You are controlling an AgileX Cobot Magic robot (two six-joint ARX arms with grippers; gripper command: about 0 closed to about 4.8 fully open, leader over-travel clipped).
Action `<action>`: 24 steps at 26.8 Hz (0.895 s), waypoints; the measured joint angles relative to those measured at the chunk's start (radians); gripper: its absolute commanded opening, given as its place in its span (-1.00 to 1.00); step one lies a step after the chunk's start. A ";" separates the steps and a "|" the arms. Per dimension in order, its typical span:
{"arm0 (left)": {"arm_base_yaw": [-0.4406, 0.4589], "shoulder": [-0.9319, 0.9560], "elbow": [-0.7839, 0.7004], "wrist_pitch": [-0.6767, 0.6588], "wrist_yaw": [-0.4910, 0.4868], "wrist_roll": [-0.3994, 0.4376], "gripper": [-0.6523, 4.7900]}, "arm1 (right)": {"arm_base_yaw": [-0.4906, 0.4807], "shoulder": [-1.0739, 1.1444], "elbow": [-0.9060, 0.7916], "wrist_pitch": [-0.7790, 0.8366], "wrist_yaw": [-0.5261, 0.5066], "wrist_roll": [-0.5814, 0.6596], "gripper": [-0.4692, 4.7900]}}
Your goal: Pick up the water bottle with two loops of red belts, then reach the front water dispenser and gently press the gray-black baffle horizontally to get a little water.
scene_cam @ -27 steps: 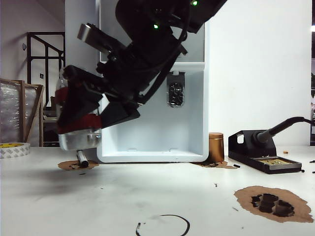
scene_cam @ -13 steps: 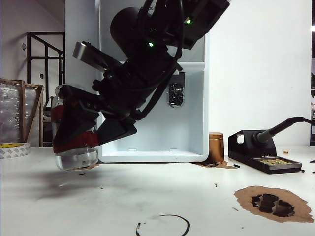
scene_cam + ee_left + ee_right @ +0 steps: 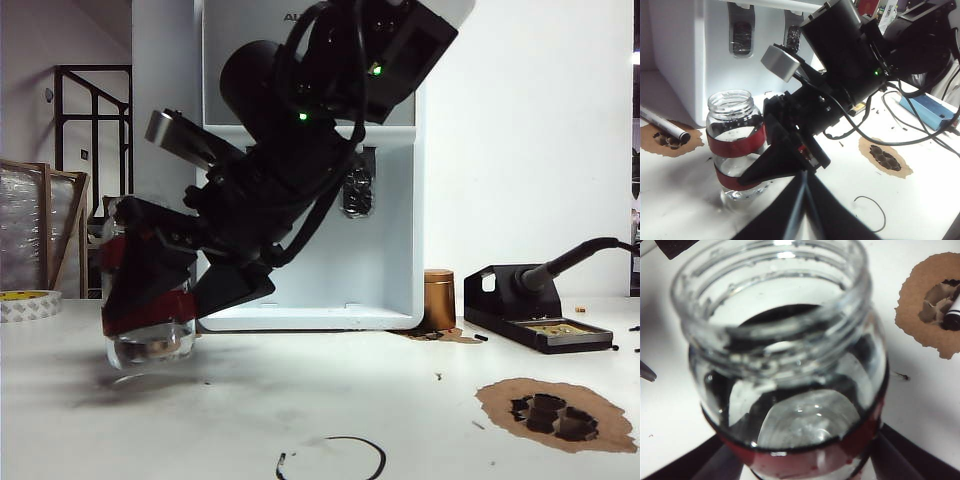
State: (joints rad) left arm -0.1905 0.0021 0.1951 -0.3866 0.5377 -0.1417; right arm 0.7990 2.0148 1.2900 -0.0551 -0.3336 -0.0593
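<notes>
The water bottle (image 3: pixel 150 342) is a clear glass jar with two red bands, standing slightly tilted with its base at the tabletop, left of the water dispenser (image 3: pixel 330 270). My right gripper (image 3: pixel 150 290) reaches across and is shut on the bottle's body, a finger on each side (image 3: pixel 805 460). The left wrist view shows the bottle (image 3: pixel 732 135), the right gripper (image 3: pixel 771 150) on it, and the dispenser (image 3: pixel 695 70) behind, with the gray-black baffle (image 3: pixel 742 37) in its bay. In the exterior view the arm partly hides the baffle. My left gripper (image 3: pixel 804 181) hangs shut and empty in front of the bottle.
A marker pen (image 3: pixel 665 125) lies on a brown patch beside the dispenser. A copper cylinder (image 3: pixel 438 297) and a soldering station (image 3: pixel 540 315) stand right of the dispenser. A tape roll (image 3: pixel 28 303) lies far left, a black wire loop (image 3: pixel 335 455) near the front edge.
My right gripper has carried the bottle down and slightly left, from above the table to base level with the tabletop. The marker behind it is now covered in the exterior view.
</notes>
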 measured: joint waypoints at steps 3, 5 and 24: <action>0.000 0.000 0.000 0.000 0.000 0.000 -0.78 | 0.000 0.002 0.000 0.004 0.000 0.000 -0.83; 0.000 0.000 0.000 0.000 0.000 0.000 -0.78 | 0.000 0.006 0.000 0.008 0.000 0.000 -0.83; 0.000 0.000 0.000 0.000 0.000 0.000 -0.78 | 0.000 0.054 0.005 0.069 -0.033 0.005 -0.83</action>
State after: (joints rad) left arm -0.1905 0.0021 0.1947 -0.3870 0.5377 -0.1417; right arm 0.7990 2.0689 1.2949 0.0135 -0.3668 -0.0547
